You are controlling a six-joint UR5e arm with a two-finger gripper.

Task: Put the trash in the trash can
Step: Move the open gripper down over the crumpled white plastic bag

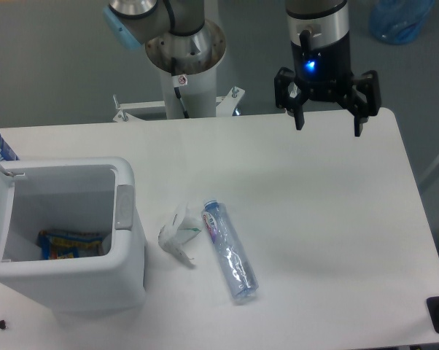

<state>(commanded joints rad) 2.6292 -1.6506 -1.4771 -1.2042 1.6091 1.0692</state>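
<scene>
Your gripper (327, 125) hangs over the far edge of the bench (336, 219), fingers (299, 117) spread wide and holding nothing. Nothing picked yet by the look of it.

Both trash pieces lie well apart from the fingers, nearer the camera and off toward the bin side. The crumpled white wrapper (177, 235) sits just beside the clear plastic bottle (229, 251); can't tell if they touch. The trash can (125, 255) is to the left of them, lid swung open, a blue-and-orange snack packet (68, 243) already lying inside.

Risks from here:
- Bottle is a smooth, clear cylinder lying flat and slightly diagonal. Close across it off-centre and it likely rolls or squirts out of the fingers.
- It's long. Grab it near one end and it probably sags and clips the bin rim on the way in.
- Wrapper is thin, light, irregular, low to the bench. The fingers may pinch only a flap, or nudge it away.
- The two are close, so going for one may shove the other.
- Bin is white rounded plastic with a grey latch tab (124, 206) on the side facing the trash; keep clear of it.
</scene>
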